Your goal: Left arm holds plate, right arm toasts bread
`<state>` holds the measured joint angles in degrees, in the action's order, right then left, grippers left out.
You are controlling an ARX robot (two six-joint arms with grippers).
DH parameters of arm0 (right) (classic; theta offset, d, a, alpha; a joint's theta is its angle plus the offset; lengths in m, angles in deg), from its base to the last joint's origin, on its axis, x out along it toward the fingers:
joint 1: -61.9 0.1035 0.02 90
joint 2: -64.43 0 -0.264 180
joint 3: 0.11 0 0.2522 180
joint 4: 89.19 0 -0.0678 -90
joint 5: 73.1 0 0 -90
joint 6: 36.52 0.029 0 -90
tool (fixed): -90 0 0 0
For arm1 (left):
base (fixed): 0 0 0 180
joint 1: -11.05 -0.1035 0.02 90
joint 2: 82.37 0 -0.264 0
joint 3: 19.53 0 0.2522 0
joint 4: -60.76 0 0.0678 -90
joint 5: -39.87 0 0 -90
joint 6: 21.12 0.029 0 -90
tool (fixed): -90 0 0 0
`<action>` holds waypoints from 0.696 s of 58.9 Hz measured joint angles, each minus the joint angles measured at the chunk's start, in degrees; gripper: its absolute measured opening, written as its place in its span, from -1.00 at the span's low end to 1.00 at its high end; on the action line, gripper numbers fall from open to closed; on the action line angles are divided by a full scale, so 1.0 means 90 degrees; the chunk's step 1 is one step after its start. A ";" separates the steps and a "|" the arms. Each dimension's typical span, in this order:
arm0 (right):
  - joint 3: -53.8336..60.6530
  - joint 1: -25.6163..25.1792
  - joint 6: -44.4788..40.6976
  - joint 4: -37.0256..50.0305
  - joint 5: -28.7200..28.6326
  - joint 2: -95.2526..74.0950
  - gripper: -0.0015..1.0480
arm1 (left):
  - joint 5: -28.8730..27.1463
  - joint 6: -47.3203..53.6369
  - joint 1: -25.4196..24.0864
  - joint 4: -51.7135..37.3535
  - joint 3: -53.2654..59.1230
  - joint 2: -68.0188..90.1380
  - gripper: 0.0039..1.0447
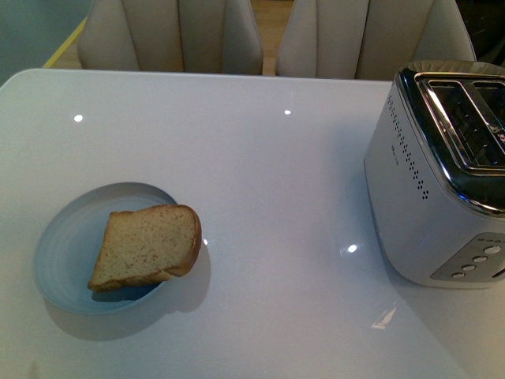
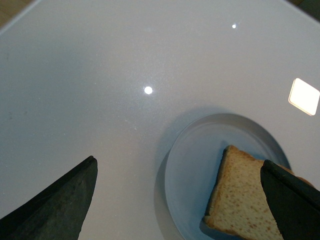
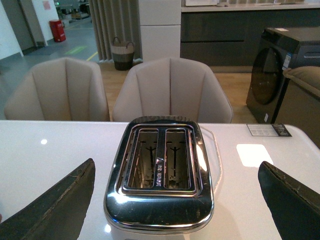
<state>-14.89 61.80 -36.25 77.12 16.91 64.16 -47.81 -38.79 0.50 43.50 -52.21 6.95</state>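
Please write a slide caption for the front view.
Bread slice on a blue-grey plate, silver toaster at right, on a white table.

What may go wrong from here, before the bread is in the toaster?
The bread lies tilted, overhanging the rim of the plate; if the open left gripper jolts the plate while grasping it, the slice may slide onto the table. The toaster slots look narrow; a slice that the left gripper carries askew may catch on the chrome top.
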 joint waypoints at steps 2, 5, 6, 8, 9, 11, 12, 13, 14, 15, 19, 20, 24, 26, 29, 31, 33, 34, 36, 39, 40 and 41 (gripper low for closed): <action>0.0000 0.0000 0.0000 0.0000 0.0000 0.0000 0.83 | 0.0019 -0.0002 0.0002 -0.0206 -0.0095 0.0452 0.86; 0.0000 0.0000 0.0000 0.0000 0.0000 0.0000 0.83 | 0.0034 -0.0019 0.0007 -0.0452 -0.0240 0.1137 0.86; 0.0000 0.0000 0.0000 0.0000 0.0000 0.0000 0.83 | 0.0032 -0.0022 0.0007 -0.0481 -0.0262 0.1229 0.86; 0.0000 0.0000 0.0000 0.0000 0.0000 0.0000 0.83 | 0.0034 -0.0032 0.0027 -0.0629 -0.0372 0.1651 0.86; 0.0000 0.0000 0.0000 0.0000 0.0000 0.0000 0.83 | 0.0044 -0.0041 0.0036 -0.0682 -0.0418 0.1807 0.86; 0.0000 0.0000 0.0000 0.0000 0.0000 0.0000 0.83 | 0.0061 -0.0046 0.0051 -0.0765 -0.0488 0.2021 0.86; 0.0000 0.0000 0.0000 0.0000 0.0000 0.0000 0.83 | 0.0068 -0.0051 0.0066 -0.0801 -0.0537 0.2157 0.86; 0.0000 0.0000 0.0000 0.0000 0.0000 0.0000 0.83 | 0.0063 -0.0053 0.0083 -0.0835 -0.0590 0.2290 0.86; 0.0000 0.0000 0.0000 0.0000 0.0000 0.0000 0.83 | 0.0063 -0.0056 0.0097 -0.0867 -0.0639 0.2414 0.86; 0.0000 0.0000 0.0000 0.0000 0.0000 0.0000 0.83 | 0.0063 -0.0056 0.0114 -0.0896 -0.0690 0.2535 0.86; 0.0000 0.0000 0.0000 0.0000 0.0000 0.0000 0.83 | 0.0019 -0.0056 0.0151 -0.0940 -0.0855 0.2902 0.86; 0.0000 0.0000 0.0000 0.0000 0.0000 0.0000 0.83 | 0.0017 -0.0056 0.0155 -0.0942 -0.0869 0.2965 0.86; 0.0000 0.0000 0.0000 0.0000 0.0000 0.0000 0.83 | -0.0051 -0.0049 0.0202 -0.0974 -0.1071 0.3361 0.86; 0.0000 0.0000 0.0000 0.0000 0.0000 0.0000 0.83 | -0.0070 -0.0049 0.0226 -0.0976 -0.1161 0.3529 0.86; 0.0000 0.0000 0.0000 0.0000 0.0000 0.0000 0.83 | -0.0070 -0.0049 0.0257 -0.0974 -0.1277 0.3745 0.86; 0.0000 0.0000 0.0000 0.0000 0.0000 0.0000 0.83 | -0.0073 -0.0046 0.0279 -0.0974 -0.1367 0.3893 0.86; 0.0000 0.0000 0.0000 0.0000 0.0000 0.0000 0.83 | -0.0092 -0.0039 0.0304 -0.0974 -0.1445 0.4031 0.86; 0.0000 0.0000 0.0000 0.0000 0.0000 0.0000 0.83 | -0.0092 -0.0029 0.0321 -0.0974 -0.1496 0.4114 0.86; 0.0000 0.0000 0.0000 0.0000 0.0000 0.0000 0.83 | -0.0092 -0.0019 0.0342 -0.0974 -0.1574 0.4233 0.86; 0.0000 0.0000 0.0000 0.0000 0.0000 0.0000 0.83 | -0.0095 -0.0012 0.0374 -0.0967 -0.1666 0.4371 0.86; 0.0000 0.0000 0.0000 0.0000 0.0000 0.0000 0.83 | -0.0100 0.0002 0.0389 -0.0967 -0.1707 0.4425 0.86; 0.0000 0.0000 0.0000 0.0000 0.0000 0.0000 0.83 | -0.0102 0.0005 0.0398 -0.0967 -0.1729 0.4461 0.86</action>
<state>-14.89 61.80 -36.25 77.12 16.91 64.16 -48.72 -38.75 4.09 34.80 -67.77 47.10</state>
